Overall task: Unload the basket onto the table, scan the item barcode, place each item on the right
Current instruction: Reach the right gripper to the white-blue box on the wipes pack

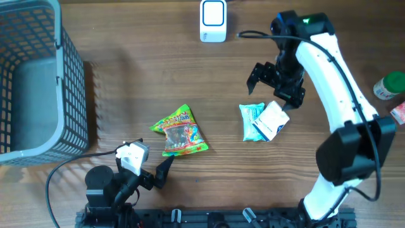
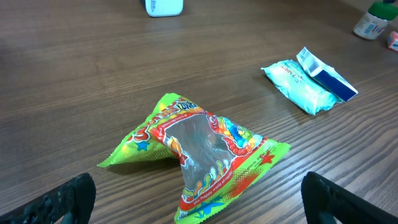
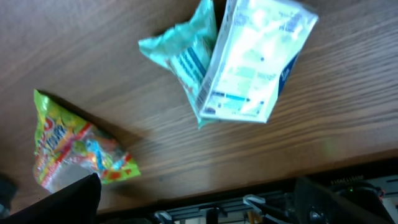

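A green and red candy bag (image 1: 180,131) lies at mid-table, and in the left wrist view the candy bag (image 2: 205,152) is just ahead of my left gripper (image 2: 199,208). That left gripper (image 1: 156,173) hangs low near the front edge, open, with nothing between its fingers. A teal packet (image 1: 250,120) lies right of centre with a white and blue box (image 1: 273,120) leaning on it. My right gripper (image 1: 275,87) hovers open just above and behind them. In the right wrist view the box (image 3: 252,62) overlaps the teal packet (image 3: 183,53). A white scanner (image 1: 212,20) stands at the back.
A grey mesh basket (image 1: 69,82) fills the left side. A green-capped bottle (image 1: 389,85) and a small red item (image 1: 398,113) sit at the right edge. A black cable (image 1: 69,168) runs along the front left.
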You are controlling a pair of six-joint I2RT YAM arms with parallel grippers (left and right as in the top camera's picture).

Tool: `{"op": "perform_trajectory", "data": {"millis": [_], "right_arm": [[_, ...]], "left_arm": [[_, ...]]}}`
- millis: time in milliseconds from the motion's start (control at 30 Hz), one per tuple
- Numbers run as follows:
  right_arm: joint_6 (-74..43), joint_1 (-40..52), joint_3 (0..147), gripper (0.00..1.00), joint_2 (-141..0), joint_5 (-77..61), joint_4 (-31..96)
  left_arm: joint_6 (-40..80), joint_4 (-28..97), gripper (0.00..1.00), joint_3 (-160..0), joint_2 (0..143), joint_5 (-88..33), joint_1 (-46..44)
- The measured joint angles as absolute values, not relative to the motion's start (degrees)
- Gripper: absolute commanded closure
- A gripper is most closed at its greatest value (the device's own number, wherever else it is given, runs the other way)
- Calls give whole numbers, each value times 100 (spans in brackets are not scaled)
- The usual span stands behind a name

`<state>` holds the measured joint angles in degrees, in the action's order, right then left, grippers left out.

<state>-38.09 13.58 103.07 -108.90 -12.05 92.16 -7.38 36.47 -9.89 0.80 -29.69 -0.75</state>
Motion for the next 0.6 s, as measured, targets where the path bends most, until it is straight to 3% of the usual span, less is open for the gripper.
{"op": "perform_trajectory", "data": {"millis": [200, 300, 400, 600], "right_arm": [[-4377, 1678, 8965, 0, -7078, 27, 9087], [-4880, 1678, 7087, 0, -5234, 519, 7146], [-4877, 1671, 5249, 0, -5826, 145, 5465], [-4488, 972, 5553, 0, -9004, -779, 4965]], "left_arm": [[-738, 3634, 0, -989, 80, -2969, -75], [-738, 3645, 0, -991, 82, -2971, -75], [-738, 3642, 0, -989, 84, -2969, -75], [-738, 3645, 0, -989, 78, -2969, -75]]}}
